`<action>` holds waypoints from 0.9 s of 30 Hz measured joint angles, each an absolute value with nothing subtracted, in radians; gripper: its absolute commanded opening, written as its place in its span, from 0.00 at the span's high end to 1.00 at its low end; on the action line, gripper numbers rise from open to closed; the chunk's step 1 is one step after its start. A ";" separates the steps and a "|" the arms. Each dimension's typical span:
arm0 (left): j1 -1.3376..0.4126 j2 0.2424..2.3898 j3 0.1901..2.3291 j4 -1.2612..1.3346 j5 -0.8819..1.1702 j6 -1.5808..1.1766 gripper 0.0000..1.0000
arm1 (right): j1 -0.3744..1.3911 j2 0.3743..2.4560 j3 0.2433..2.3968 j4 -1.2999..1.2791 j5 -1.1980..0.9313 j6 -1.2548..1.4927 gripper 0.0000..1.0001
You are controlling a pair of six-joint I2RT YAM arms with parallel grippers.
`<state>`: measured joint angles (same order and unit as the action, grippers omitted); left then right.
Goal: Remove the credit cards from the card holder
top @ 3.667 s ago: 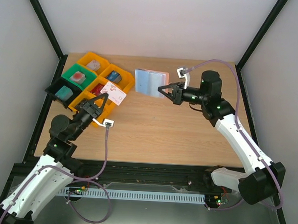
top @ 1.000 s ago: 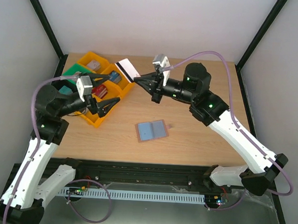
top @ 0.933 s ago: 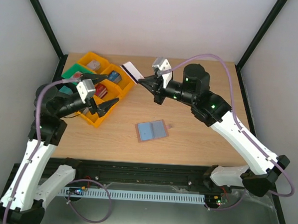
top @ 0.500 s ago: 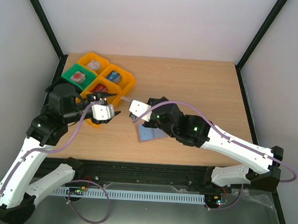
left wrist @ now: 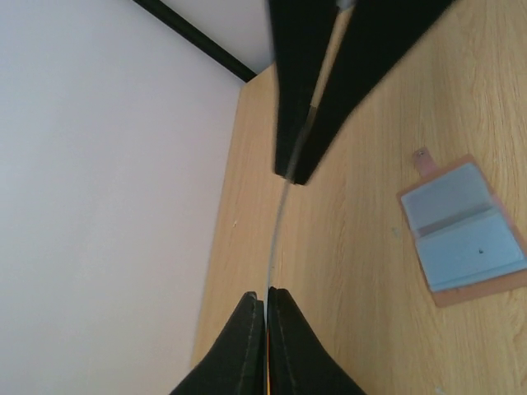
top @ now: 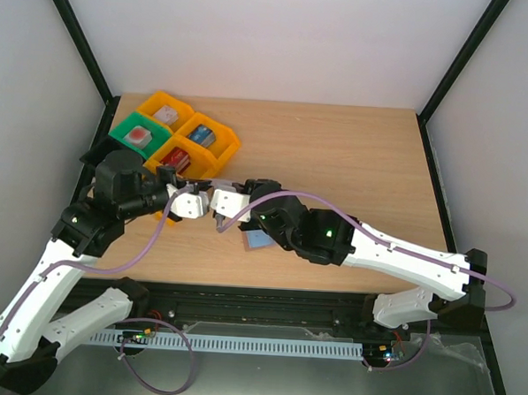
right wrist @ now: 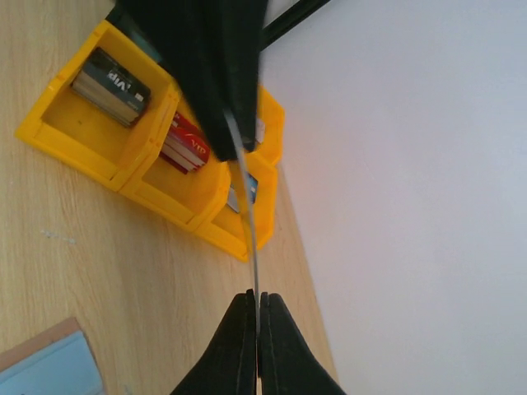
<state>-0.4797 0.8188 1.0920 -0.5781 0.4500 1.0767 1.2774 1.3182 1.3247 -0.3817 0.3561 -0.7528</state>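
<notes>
- The card holder (left wrist: 478, 285) lies open on the table (top: 363, 158), near its front edge.
- The trays (top: 224, 146) sit behind and left of the card holder.
- One credit card (left wrist: 276, 239) hangs edge-on left of the card holder, above the table.

Top camera looked down over the table (top: 354, 167) from its near edge; both close wrist views shared the card holder (left wrist: 465, 224)
</notes>
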 measured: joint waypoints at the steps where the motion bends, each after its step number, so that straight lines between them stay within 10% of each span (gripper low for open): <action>1: -0.480 0.813 1.085 -0.580 0.444 1.083 0.98 | 1.277 1.318 1.328 -0.377 0.358 -0.753 0.98; 4: -0.484 0.799 1.071 -0.569 0.426 1.106 0.98 | 1.276 1.315 1.331 -0.372 0.359 -0.753 0.97; 9: -0.493 0.752 0.999 -0.459 0.341 1.163 0.98 | 1.272 1.293 1.293 -0.291 0.382 -0.731 0.00; 18: -0.493 0.400 0.385 0.081 0.190 1.691 0.98 | 1.020 1.024 1.007 -0.029 0.363 -0.510 0.01; 27: -0.506 0.420 0.332 0.263 0.159 1.922 0.98 | 0.928 0.957 0.970 0.052 0.334 -0.376 0.01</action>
